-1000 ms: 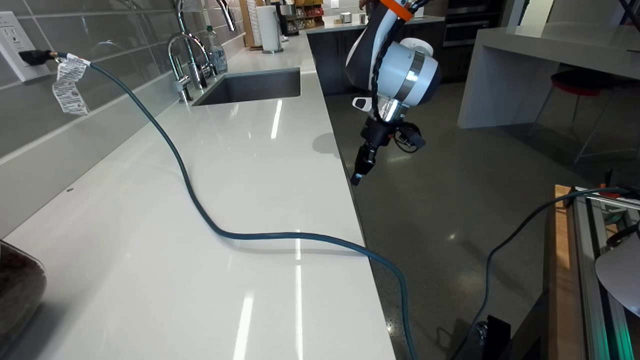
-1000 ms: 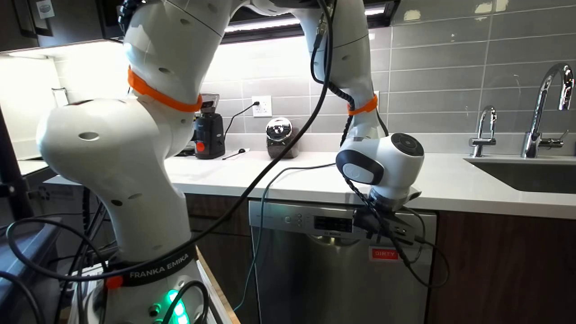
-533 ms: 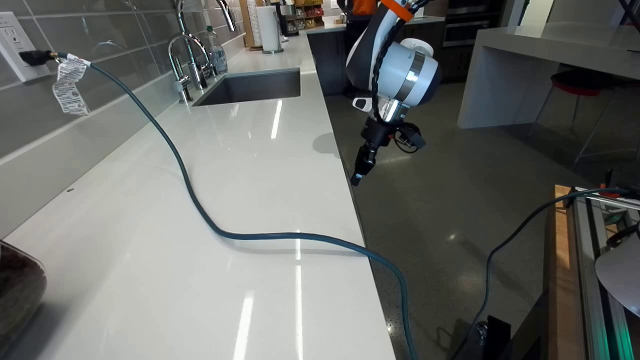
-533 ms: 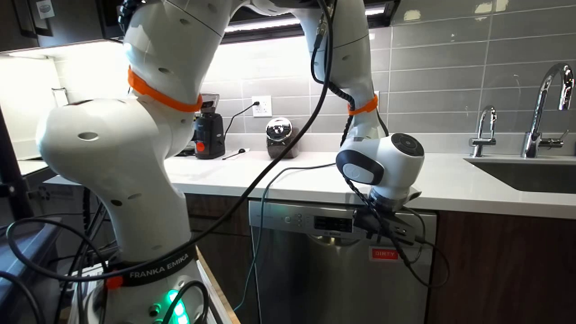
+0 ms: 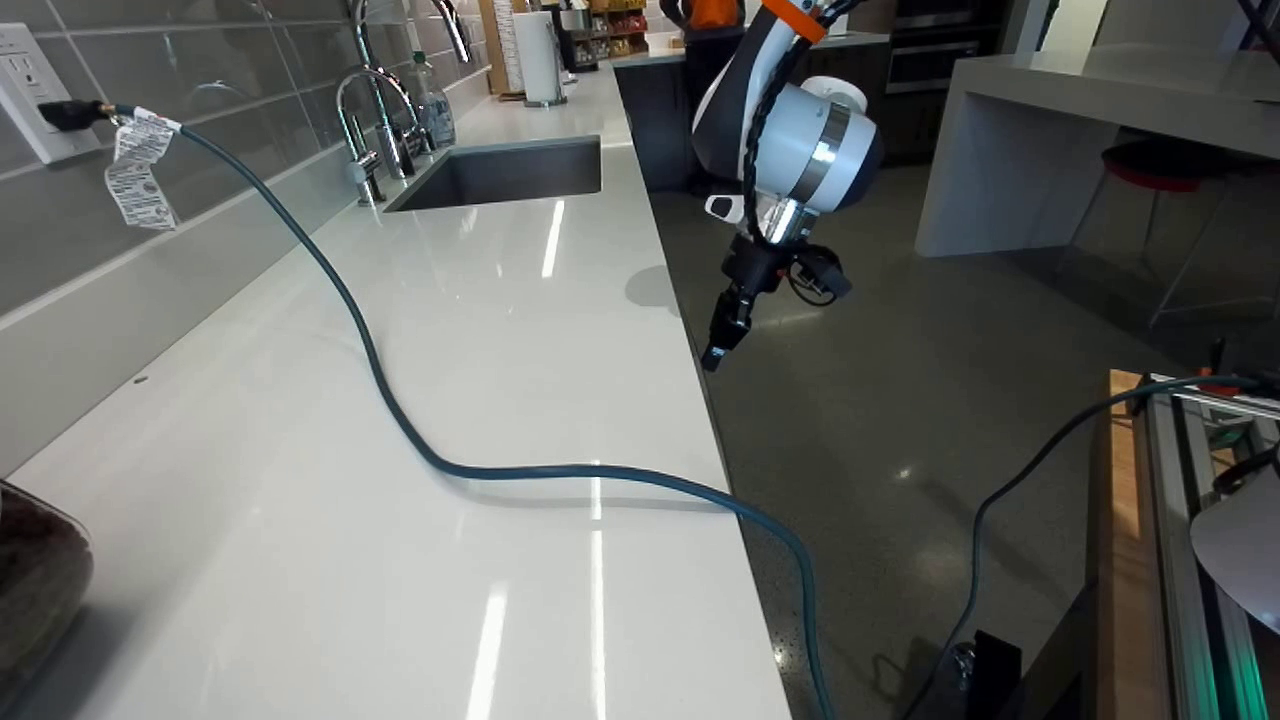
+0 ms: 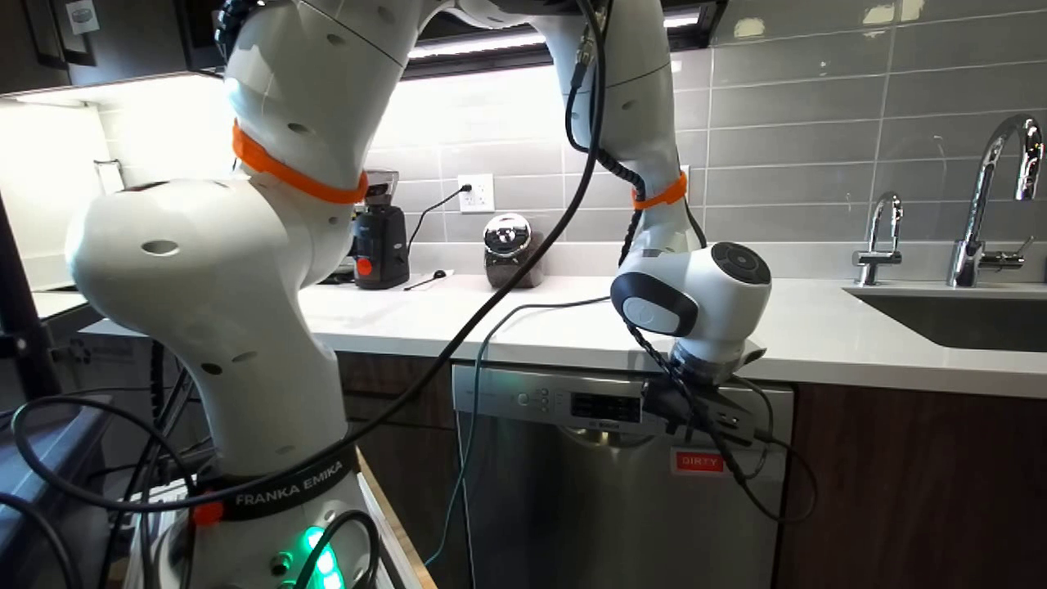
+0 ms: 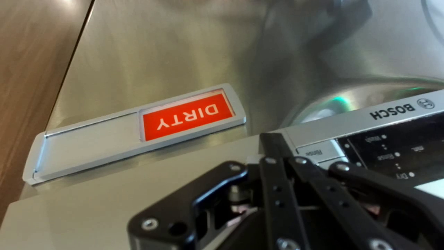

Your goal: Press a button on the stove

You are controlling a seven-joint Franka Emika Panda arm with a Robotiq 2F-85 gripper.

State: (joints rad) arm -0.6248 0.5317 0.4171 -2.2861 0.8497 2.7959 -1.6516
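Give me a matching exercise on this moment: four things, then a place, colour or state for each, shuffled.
1. gripper
2. DIRTY label
3. paper towel roll
4. blue-green power cord

A. white, beyond the sink
B. plugged into the wall outlet
C. red, on the Bosch dishwasher door
D. shut, in front of the control panel

Pairs: 1-D, 2-C, 3-A, 4-B

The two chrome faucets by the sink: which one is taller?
The right-hand faucet in an exterior view; it rises well above the smaller faucet, which stands to its left there.
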